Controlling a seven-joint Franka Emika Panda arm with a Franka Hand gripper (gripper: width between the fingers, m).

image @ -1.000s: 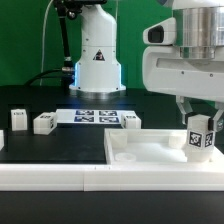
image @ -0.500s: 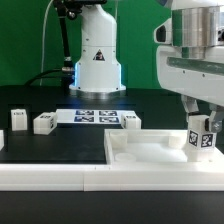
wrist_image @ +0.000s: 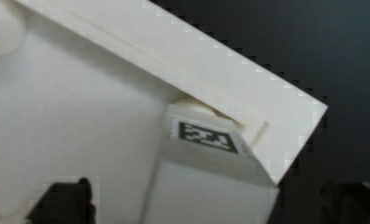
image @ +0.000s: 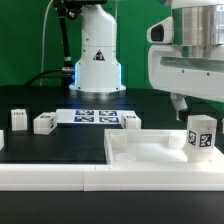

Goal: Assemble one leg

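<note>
The leg (image: 200, 135) is a small white block with a black-and-white tag. It stands upright in the corner of the large white tray (image: 140, 152) at the exterior view's right. My gripper (image: 200, 106) hangs just above the leg, open, its fingers clear of the block. In the wrist view the leg (wrist_image: 212, 132) shows from above in the corner of the tray (wrist_image: 111, 110). The two dark fingertips (wrist_image: 61, 200) stand wide apart on either side of my gripper's middle (wrist_image: 208, 205), with the leg between them.
Three more small white tagged blocks stand on the black table: two at the exterior view's left (image: 20, 118) (image: 43, 123), one behind the tray (image: 131, 120). The marker board (image: 90, 116) lies in front of the arm's base (image: 97, 60). A white rail (image: 50, 176) runs along the front.
My gripper let go of the leg. The leg now stands free in the tray's corner, turned slightly in place.
</note>
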